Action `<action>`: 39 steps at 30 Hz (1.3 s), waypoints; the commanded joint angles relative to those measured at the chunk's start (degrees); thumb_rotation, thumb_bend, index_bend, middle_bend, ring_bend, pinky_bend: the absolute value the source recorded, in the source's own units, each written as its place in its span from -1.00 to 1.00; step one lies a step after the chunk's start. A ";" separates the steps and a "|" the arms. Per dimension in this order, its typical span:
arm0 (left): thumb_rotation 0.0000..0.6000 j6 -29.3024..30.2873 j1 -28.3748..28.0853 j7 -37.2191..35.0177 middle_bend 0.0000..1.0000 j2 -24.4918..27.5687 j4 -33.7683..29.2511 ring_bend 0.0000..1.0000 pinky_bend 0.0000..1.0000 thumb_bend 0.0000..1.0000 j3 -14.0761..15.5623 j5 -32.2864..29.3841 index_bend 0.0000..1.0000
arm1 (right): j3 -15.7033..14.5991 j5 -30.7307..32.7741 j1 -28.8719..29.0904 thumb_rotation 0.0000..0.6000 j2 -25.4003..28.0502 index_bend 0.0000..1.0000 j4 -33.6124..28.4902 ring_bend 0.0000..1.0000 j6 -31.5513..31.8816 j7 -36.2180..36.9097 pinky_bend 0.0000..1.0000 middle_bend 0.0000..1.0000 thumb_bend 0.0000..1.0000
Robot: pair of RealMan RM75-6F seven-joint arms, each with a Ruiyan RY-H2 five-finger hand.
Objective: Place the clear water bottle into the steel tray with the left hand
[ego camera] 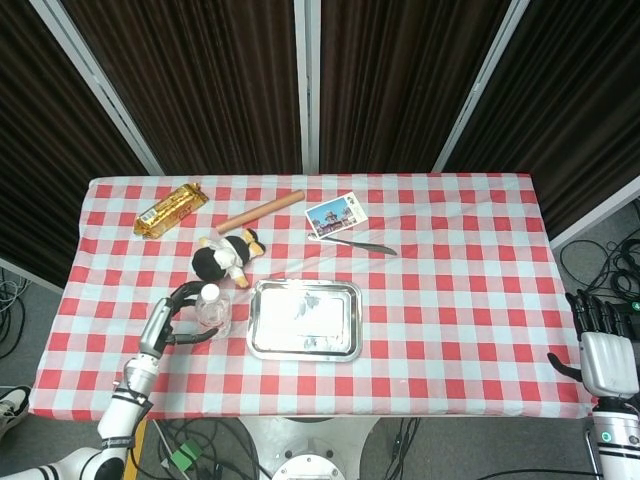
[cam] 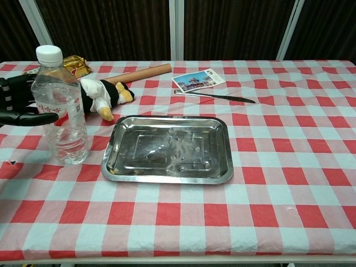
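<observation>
The clear water bottle point(ego camera: 212, 310) point(cam: 61, 108) with a white cap stands upright on the checked cloth, just left of the steel tray point(ego camera: 350, 320) point(cam: 222, 167). My left hand point(ego camera: 172, 318) point(cam: 16, 103) wraps round it from the left, with fingers point(ego camera: 185, 291) curled behind it and the thumb point(cam: 36, 118) across its front. The tray holds nothing. My right hand point(ego camera: 603, 358) hangs past the table's right edge, fingers apart and holding nothing; the chest view does not show it.
A black plush toy point(ego camera: 228, 257) point(cam: 97, 94) lies just behind the bottle. Further back are a gold snack bar point(ego camera: 170, 208), a wooden rolling pin point(ego camera: 262, 210), a postcard point(ego camera: 335, 215) and a knife point(ego camera: 358, 244).
</observation>
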 commanded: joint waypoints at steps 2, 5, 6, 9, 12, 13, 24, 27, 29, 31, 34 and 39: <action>1.00 -0.15 -0.17 -0.63 -0.26 -0.74 0.75 -0.50 -0.34 -0.95 -0.30 -0.44 -0.29 | 0.05 0.27 0.05 1.00 0.10 -0.93 0.00 -1.00 -0.36 0.28 -1.00 -0.97 -0.82; 1.00 0.17 -0.09 -1.00 -0.16 -1.33 1.17 -0.46 -0.31 -0.91 -0.88 -1.12 -0.20 | 0.08 0.48 0.15 1.00 0.16 -0.93 0.00 -1.00 -0.79 0.52 -1.00 -0.97 -0.82; 1.00 -0.06 -0.48 -0.87 -0.12 -1.65 1.31 -0.44 -0.30 -0.88 -1.36 -1.36 -0.16 | 0.09 0.52 0.18 1.00 0.19 -0.93 -0.04 -1.00 -0.89 0.55 -1.00 -0.97 -0.82; 1.00 -0.01 -0.63 -0.09 0.03 -2.16 1.58 -0.37 -0.24 -0.80 -2.17 -2.48 -0.03 | 0.03 0.53 0.20 1.00 0.30 -0.93 -0.09 -1.00 -1.07 0.76 -1.00 -0.97 -0.82; 1.00 -0.18 -0.76 0.69 0.15 -2.35 1.55 -0.29 -0.17 -0.73 -2.78 -3.46 0.09 | -0.03 0.49 0.18 1.00 0.35 -0.93 -0.04 -1.00 -1.11 1.03 -1.00 -0.97 -0.82; 1.00 -0.21 -0.82 1.05 0.20 -2.44 1.47 -0.26 -0.14 -0.71 -3.06 -3.86 0.14 | -0.03 0.45 0.18 1.00 0.36 -0.93 -0.04 -1.00 -1.08 1.11 -1.00 -0.97 -0.82; 1.00 0.52 -1.60 3.18 0.33 -1.27 -1.22 -0.16 -0.06 -0.65 -5.27 -4.04 0.28 | 0.01 0.47 0.16 1.00 0.61 -0.93 -0.21 -1.00 -1.08 1.54 -1.00 -0.97 -0.82; 1.00 0.91 -3.24 4.33 0.33 0.33 -2.94 -0.16 -0.06 -0.65 -8.04 -3.54 0.28 | -0.04 0.48 0.15 1.00 0.74 -0.93 -0.35 -1.00 -1.17 1.59 -1.00 -0.97 -0.82; 1.00 0.60 -4.62 5.18 0.33 1.39 -3.84 -0.16 -0.06 -0.65 -10.06 -3.66 0.27 | -0.12 0.34 0.17 1.00 0.77 -0.93 -0.43 -1.00 -1.14 1.55 -1.00 -0.97 -0.82; 1.00 0.13 -6.23 6.03 0.33 2.50 -4.66 -0.16 -0.06 -0.65 -12.39 -3.98 0.27 | -0.21 0.07 0.17 1.00 0.83 -0.93 -0.59 -1.00 -0.98 1.59 -1.00 -0.97 -0.82; 1.00 -0.24 -7.74 6.55 0.33 5.28 -7.14 -0.16 -0.06 -0.65 -15.29 -4.23 0.27 | -0.32 -0.57 0.09 1.00 1.24 -0.93 -1.42 -1.00 -0.36 2.12 -1.00 -0.97 -0.82; 1.00 -2.23 -11.32 9.41 0.33 7.58 -8.97 -0.16 -0.06 -0.65 -18.77 -5.99 0.27 | -0.36 -1.69 -0.31 1.00 2.38 -0.93 -3.40 -1.00 1.42 2.52 -1.00 -0.97 -0.82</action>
